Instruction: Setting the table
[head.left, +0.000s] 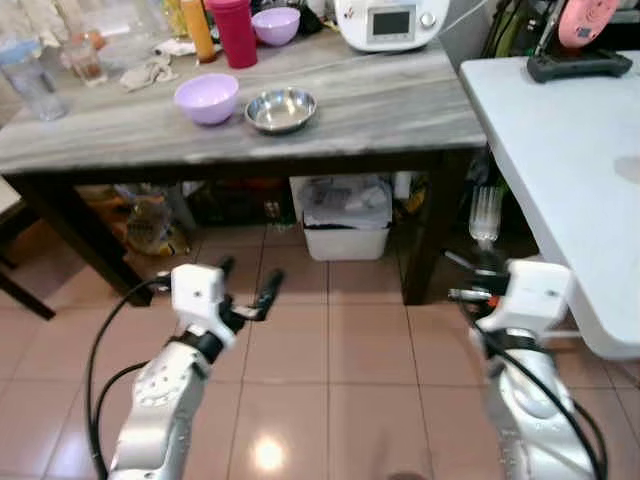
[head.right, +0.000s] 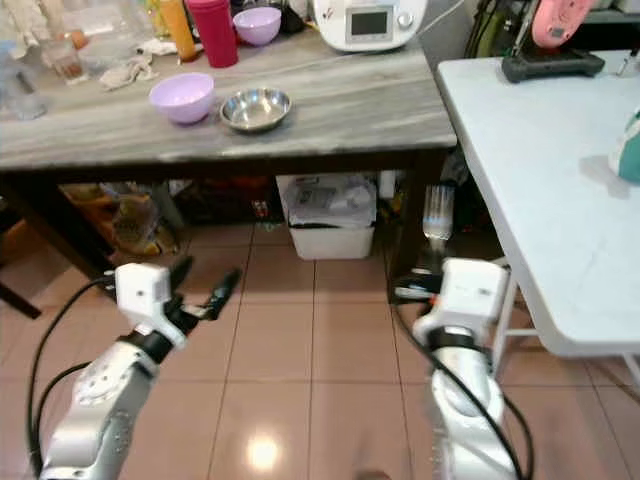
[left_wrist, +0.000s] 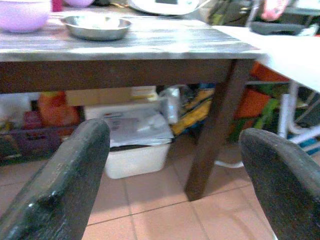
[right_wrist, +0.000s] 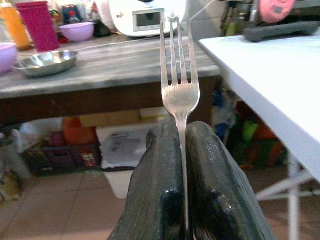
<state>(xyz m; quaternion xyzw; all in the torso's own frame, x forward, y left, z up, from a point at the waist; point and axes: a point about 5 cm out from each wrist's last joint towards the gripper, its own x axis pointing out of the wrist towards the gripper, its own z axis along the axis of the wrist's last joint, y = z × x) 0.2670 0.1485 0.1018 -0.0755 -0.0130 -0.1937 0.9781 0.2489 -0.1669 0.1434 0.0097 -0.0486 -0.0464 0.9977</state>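
Observation:
My right gripper (right_wrist: 182, 165) is shut on the handle of a silver fork (right_wrist: 178, 75), which stands tines up between the pressed fingers. In the eye views the fork (head.left: 486, 215) rises from that gripper (head.left: 475, 280) beside the near corner of the white table (head.left: 560, 150), above the level of its top. My left gripper (head.left: 248, 280) is open and holds nothing, high over the tiled floor in front of the grey wooden table (head.left: 380, 100). Its two fingers (left_wrist: 65, 185) stand wide apart.
On the wooden table sit a purple bowl (head.left: 207, 98), a steel bowl (head.left: 281, 109), a red cup (head.left: 235, 30), a second purple bowl (head.left: 277, 25) and a white appliance (head.left: 390, 22). A white bin (head.left: 345, 225) stands underneath. A black-and-pink item (head.left: 580, 65) lies on the white table's far end.

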